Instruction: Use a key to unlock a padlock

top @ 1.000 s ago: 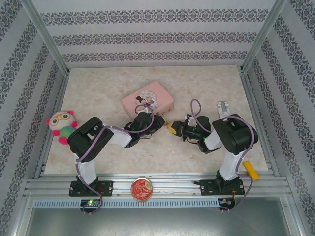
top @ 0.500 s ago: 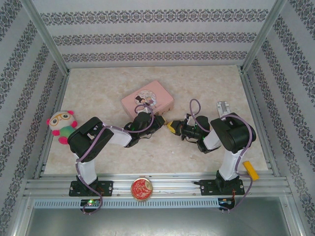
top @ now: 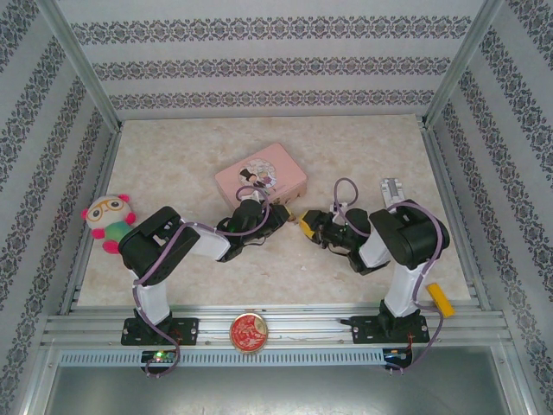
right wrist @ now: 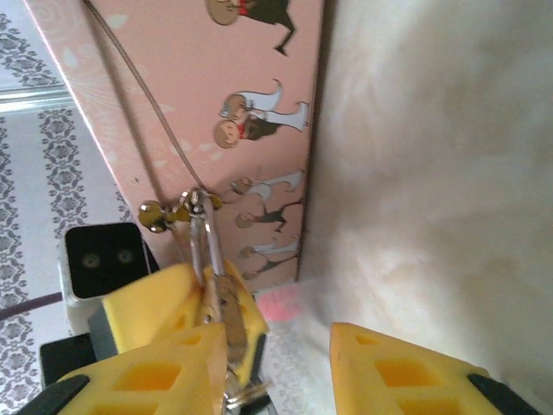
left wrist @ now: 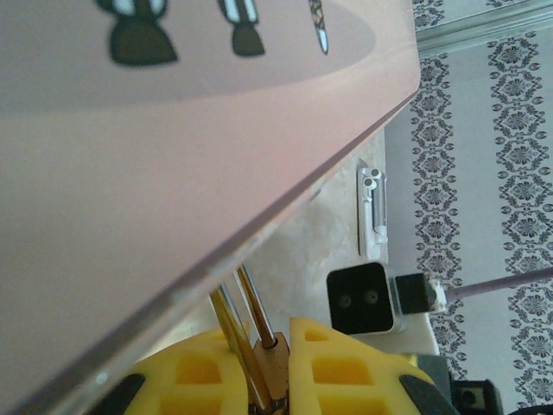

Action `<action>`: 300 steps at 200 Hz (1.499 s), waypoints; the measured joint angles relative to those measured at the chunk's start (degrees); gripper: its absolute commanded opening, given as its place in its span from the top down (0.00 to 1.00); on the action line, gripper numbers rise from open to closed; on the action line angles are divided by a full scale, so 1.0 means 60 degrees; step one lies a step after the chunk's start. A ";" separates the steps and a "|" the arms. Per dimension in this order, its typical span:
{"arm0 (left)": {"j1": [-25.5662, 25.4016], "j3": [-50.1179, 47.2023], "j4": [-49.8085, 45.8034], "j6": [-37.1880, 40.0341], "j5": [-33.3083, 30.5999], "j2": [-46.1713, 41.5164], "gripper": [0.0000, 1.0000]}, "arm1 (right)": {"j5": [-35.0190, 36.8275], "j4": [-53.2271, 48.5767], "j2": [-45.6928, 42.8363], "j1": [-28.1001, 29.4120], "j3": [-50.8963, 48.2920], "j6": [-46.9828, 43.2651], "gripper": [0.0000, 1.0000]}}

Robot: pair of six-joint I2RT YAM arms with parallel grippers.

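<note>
The pink tin box (top: 261, 179) lies closed just beyond both jaws, its inside hidden; the left gripper (left wrist: 263, 346) clamps narrowly on the padlock (left wrist: 270, 367), shackle against the box edge. The right gripper (right wrist: 276, 346) stands with its 2 jaws parted, the padlock just left of the gap; the overhead view adds a plush toy (top: 108, 220) well outside the left jaws

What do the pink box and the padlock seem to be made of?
The pink box looks like thin painted metal, perhaps tin: smooth, faintly glossy, with printed cartoon figures and a crisp edge. The padlock looks like brass, yellow and shiny; its shackle is a thin polished metal rod.
</note>
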 measured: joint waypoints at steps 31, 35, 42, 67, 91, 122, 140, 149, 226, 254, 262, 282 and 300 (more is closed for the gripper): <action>0.0000 -0.0025 0.0058 -0.0004 -0.0004 0.0000 1.00 | 0.0171 -0.0127 -0.0586 -0.0051 -0.0455 -0.0477 0.67; 0.0000 -0.0022 0.0058 -0.0004 -0.0004 0.0000 1.00 | 0.0193 -0.0142 -0.0659 -0.0047 -0.0503 -0.0521 0.68; 0.0000 -0.0022 0.0058 -0.0004 0.0000 0.0000 1.00 | 0.0219 -0.0146 -0.0758 -0.0047 -0.0572 -0.0583 0.69; 0.0000 -0.0022 0.0055 -0.0004 0.0004 0.0000 1.00 | 0.0288 -0.0193 -0.0922 -0.0040 -0.0747 -0.0823 0.71; 0.0004 -0.0022 0.0131 0.0004 0.0033 0.0055 1.00 | 0.0335 -0.0251 -0.0947 -0.0022 -0.0754 -0.1005 0.72; 0.0004 -0.0018 0.0317 0.0058 0.0040 0.0178 1.00 | 0.0364 -0.0324 -0.0947 0.0189 -0.0630 -0.1071 0.73; 0.0004 -0.0018 0.0339 0.0091 0.0040 0.0189 1.00 | 0.0364 -0.0324 -0.0943 0.0404 -0.0415 -0.1111 0.75; 0.0004 -0.0018 0.0339 0.0109 0.0040 0.0189 1.00 | 0.0364 -0.0317 -0.0943 0.0448 -0.0335 -0.1122 0.76; 0.0004 -0.0011 0.0321 0.0135 0.0040 0.0189 1.00 | 0.0368 -0.0382 -0.0878 0.0481 -0.0168 -0.1206 0.86; 0.0004 0.0000 0.0302 0.0142 0.0029 0.0189 1.00 | 0.0379 -0.0397 -0.0747 0.0586 -0.0062 -0.1195 0.92; 0.0011 0.0011 0.0302 0.0138 0.0029 0.0189 1.00 | 0.0390 -0.0397 -0.0743 0.0586 -0.0058 -0.1180 0.93; 0.0011 0.0044 0.0259 0.0142 0.0025 0.0197 1.00 | 0.0404 -0.0397 -0.0732 0.0586 -0.0051 -0.1173 0.94; 0.0022 0.0102 0.0182 0.0178 0.0022 0.0211 1.00 | 0.0408 -0.0397 -0.0659 0.0583 0.0004 -0.1173 0.94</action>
